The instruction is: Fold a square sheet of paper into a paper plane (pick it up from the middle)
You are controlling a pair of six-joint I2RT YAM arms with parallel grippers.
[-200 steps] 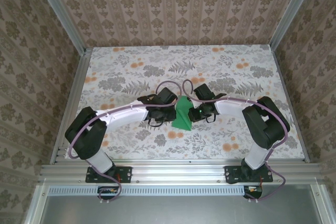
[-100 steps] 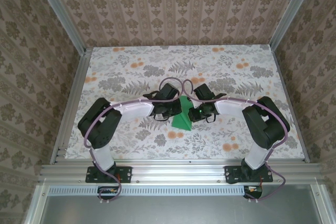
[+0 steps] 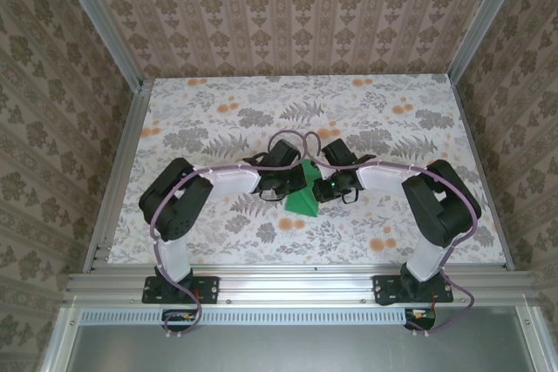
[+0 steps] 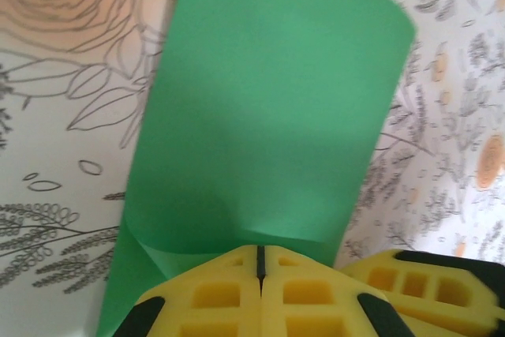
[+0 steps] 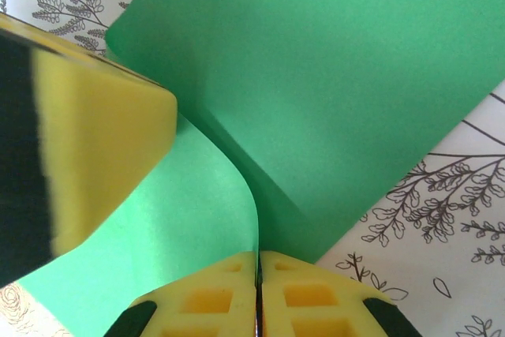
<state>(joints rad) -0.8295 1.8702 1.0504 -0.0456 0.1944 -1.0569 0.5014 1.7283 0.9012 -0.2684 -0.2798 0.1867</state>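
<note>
The left pincer point(image 4: 259, 267) is pressing its pads fully together on the square sheet of paper point(image 4: 268, 116) at the frame's bottom, and the right pincer point(image 5: 257, 274) is clamping tight on a curled fold. In the top view the sheet is lying folded mid-frame on the bench point(image 3: 218, 119). Uneven pulling would be risking a tear or crooked crease.

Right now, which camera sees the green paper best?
Left wrist camera: the green paper looks big, far edge included. The right wrist camera cuts it off; the top camera shows a small, partly hidden wedge.
</note>
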